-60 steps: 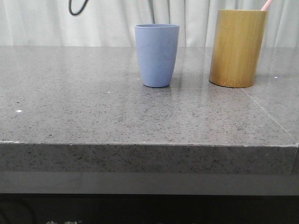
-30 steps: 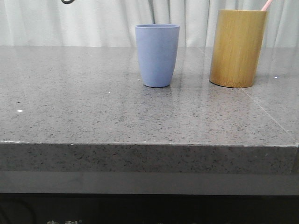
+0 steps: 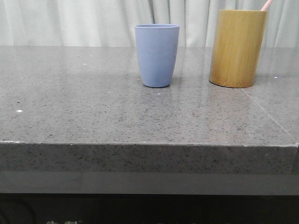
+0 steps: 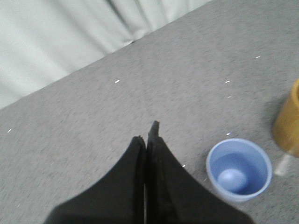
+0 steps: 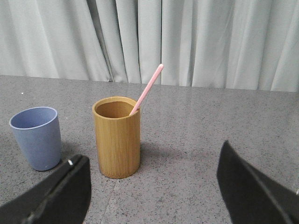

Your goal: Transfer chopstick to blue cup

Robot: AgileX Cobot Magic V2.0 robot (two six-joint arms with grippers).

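Chopstick (image 5: pixel 147 88) sits tilted inside the bamboo cup (image 3: pixel 237 48), top end poking above the rim; blue cup (image 3: pixel 157 55) stands upright and empty just left of it on the grey counter (image 3: pixel 93 107). Left gripper (image 4: pixel 147 135) is above the counter near the blue cup, fingers pressed together, holding nothing. Right gripper (image 5: pixel 154 186) is spread wide, empty, facing the bamboo cup from the near side.

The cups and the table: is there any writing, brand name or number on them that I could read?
None on the blue cup, the bamboo cup, the chopstick or the table: all are plain.
At the bottom edge of the front view, below the table, pale marks show, cut off by the frame: too little to read.
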